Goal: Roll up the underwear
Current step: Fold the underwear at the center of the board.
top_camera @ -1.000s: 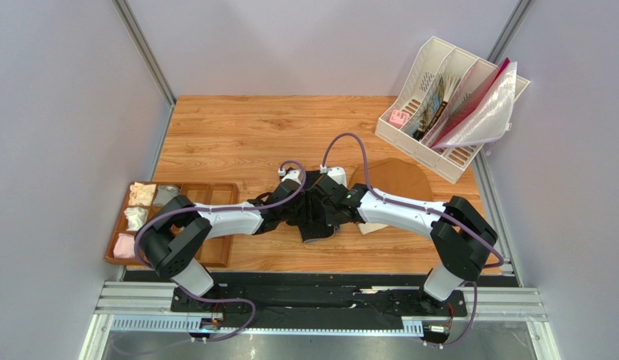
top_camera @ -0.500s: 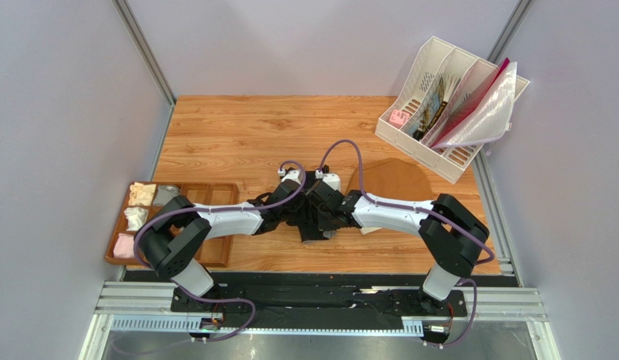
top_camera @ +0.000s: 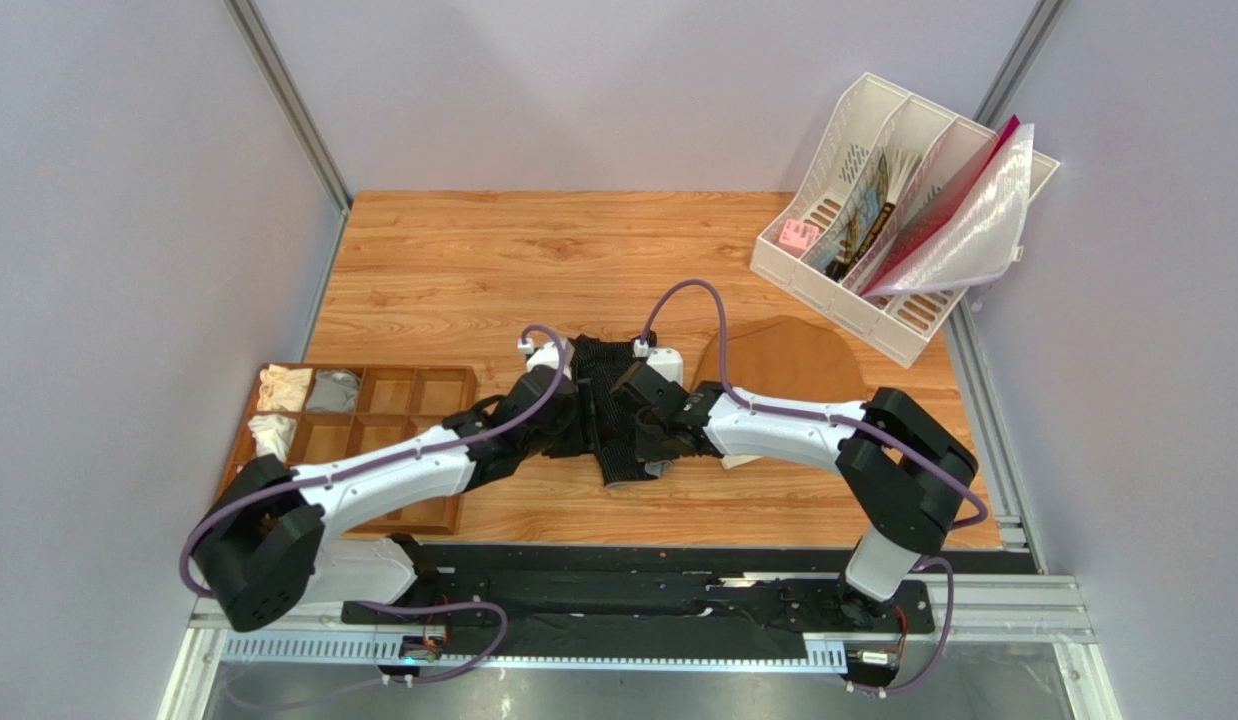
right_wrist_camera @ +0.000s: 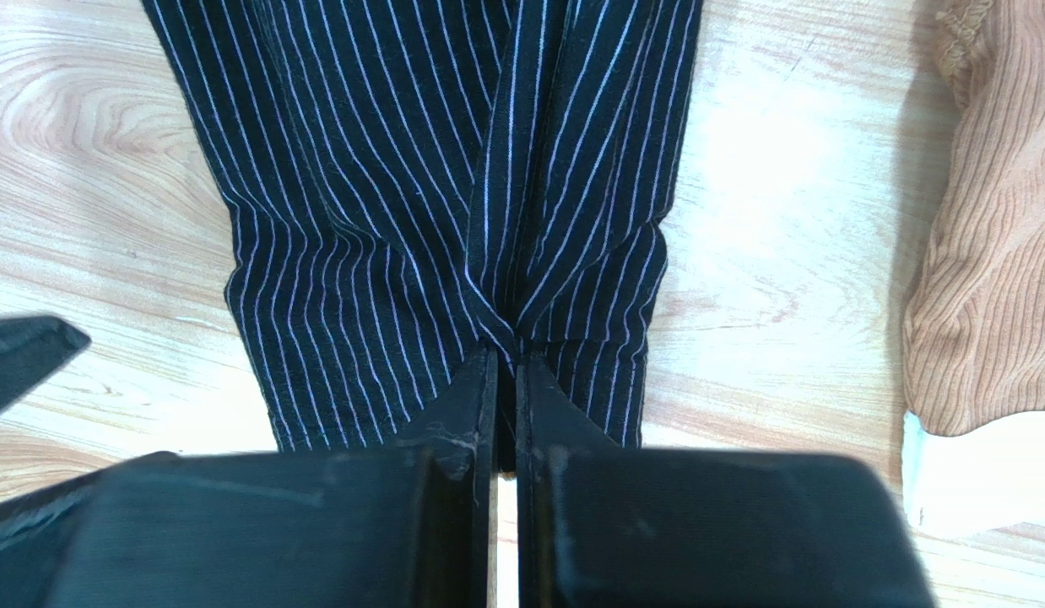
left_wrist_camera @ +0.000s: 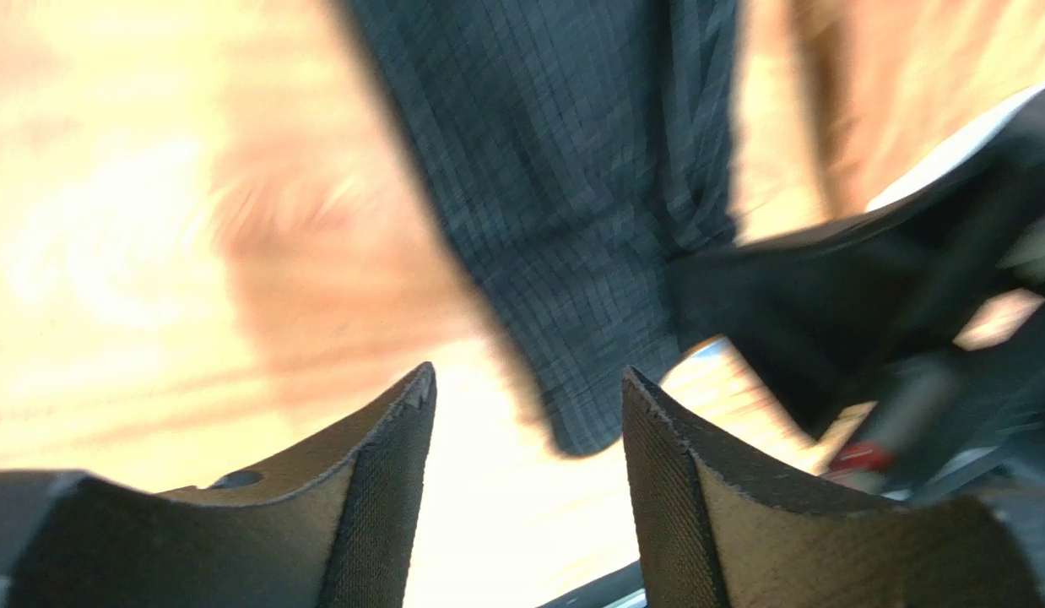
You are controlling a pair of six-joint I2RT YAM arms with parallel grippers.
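The underwear [top_camera: 610, 402] is black with fine pale stripes and lies flat in the middle of the table. In the right wrist view [right_wrist_camera: 401, 190] its folded near edge is bunched between my fingers. My right gripper [right_wrist_camera: 506, 364] is shut on that pinch of fabric; it sits at the near right of the garment in the top view [top_camera: 651, 438]. My left gripper [left_wrist_camera: 528, 386] is open and empty, just above the table at the garment's left edge [top_camera: 568, 423]. The left wrist view is blurred and shows the underwear [left_wrist_camera: 578, 190] ahead of the fingertips.
Plain brown briefs [top_camera: 786, 360] with a cream waistband lie just right of the underwear, also in the right wrist view [right_wrist_camera: 991, 241]. A brown compartment tray [top_camera: 422, 393] with rolled items stands at the left. A white file rack [top_camera: 881, 225] stands at the back right.
My left arm has swung its elbow down and to the left, and its gripper has risen a little and shifted slightly left. My right gripper stays pinched on the underwear.
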